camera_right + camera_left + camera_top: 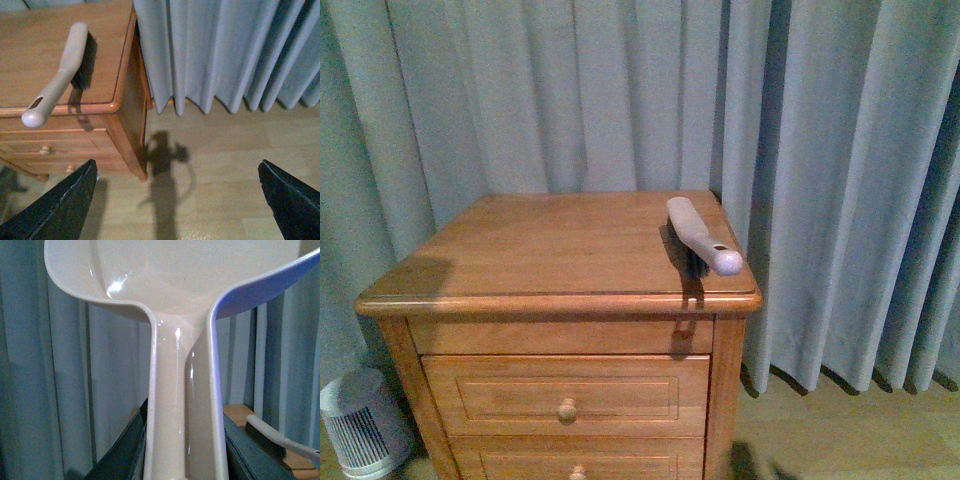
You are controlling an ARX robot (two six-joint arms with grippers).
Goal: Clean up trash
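With left jaws clamped on the dustpan (pixel 175 390), the wide-open right jaws should close squarely across the brush (pixel 698 232) handle overhanging the desk (pixel 520 250).

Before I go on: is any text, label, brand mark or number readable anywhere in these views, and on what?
None. No print shows on the brush, the dustpan, the wooden nightstand, the curtain or the white slatted appliance on the floor.

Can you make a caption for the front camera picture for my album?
A hand brush lies near the right edge of a wooden nightstand, with grey curtains hanging behind.
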